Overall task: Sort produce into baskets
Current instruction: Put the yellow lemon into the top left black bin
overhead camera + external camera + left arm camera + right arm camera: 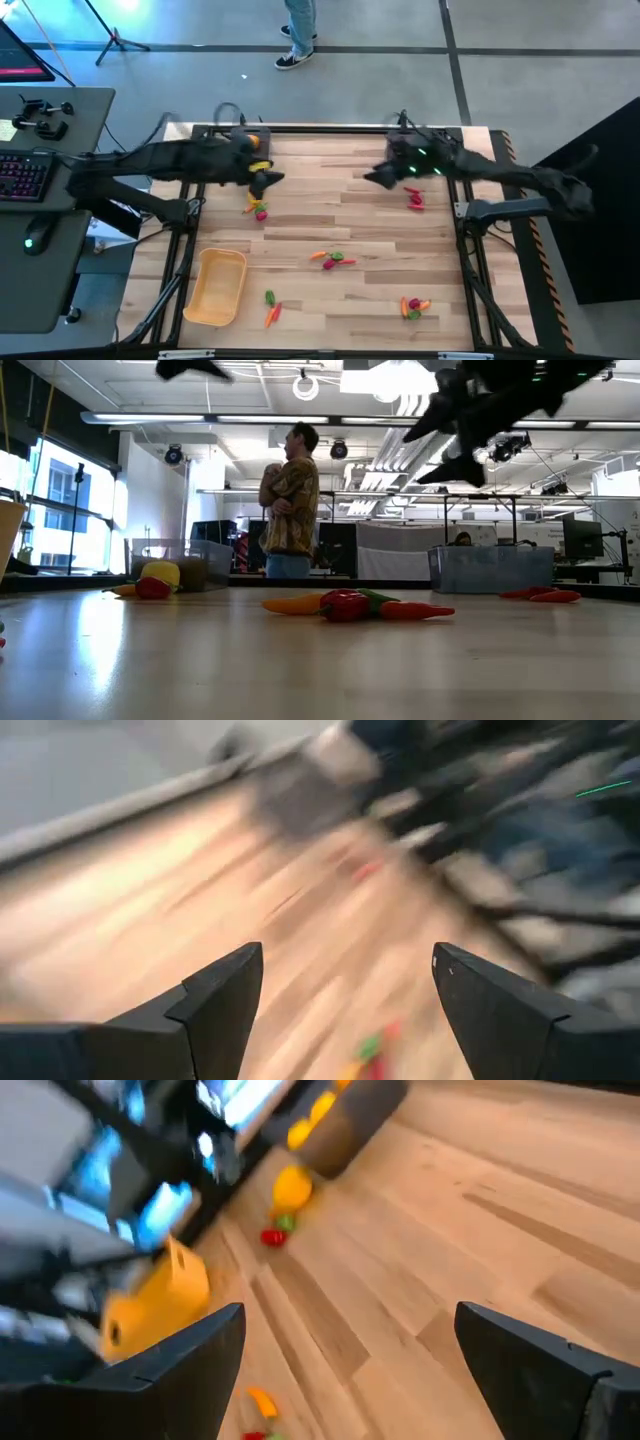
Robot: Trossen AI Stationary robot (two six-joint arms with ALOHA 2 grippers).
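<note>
1. Our left hand [268,181] hangs above the table's [340,215] far-left part, fingers partly open, holding nothing.
2. Our right hand [378,176] hangs above the far-right part, open wider and empty.
3. Toy produce lies scattered: a chilli cluster [332,259] mid-table, and the tan tray [217,287] sits at the near-left corner.
4. We can read no writing anywhere.

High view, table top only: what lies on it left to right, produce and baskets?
Tan-yellow oblong tray → yellow-and-magenta produce pile → green-and-orange pair → orange, green and red middle cluster → two produce piles farthest right: red pieces, orange-green pieces.
</note>
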